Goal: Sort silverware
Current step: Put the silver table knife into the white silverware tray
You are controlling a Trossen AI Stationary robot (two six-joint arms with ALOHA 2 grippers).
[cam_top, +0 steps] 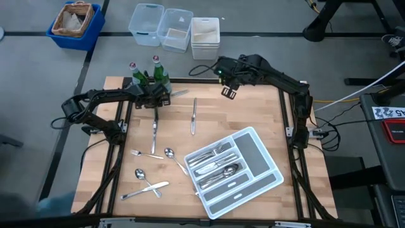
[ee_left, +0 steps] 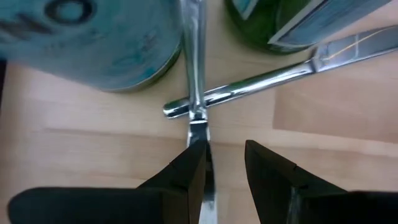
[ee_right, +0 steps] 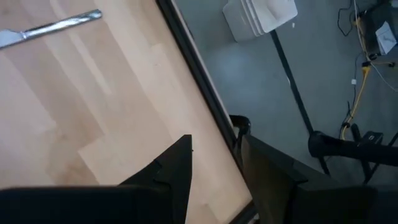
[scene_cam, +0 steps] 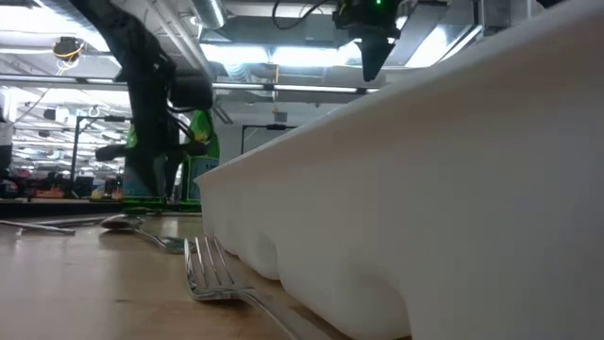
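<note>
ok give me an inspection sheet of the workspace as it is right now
surface: wooden table, bare at the right rear.
job's things: white divided tray at front right with silverware in its slots; loose pieces left of it: a knife, a knife under the left arm, spoons and a fork toward the front.
clutter: two green bottles at the left rear, beside two crossed knives.
grippers: left tool open, low over the crossed knives; right tool open, raised at the rear edge, holding nothing.
cables: several on the floor, right.
surroundings: blue bin and clear bins on the floor behind.
</note>
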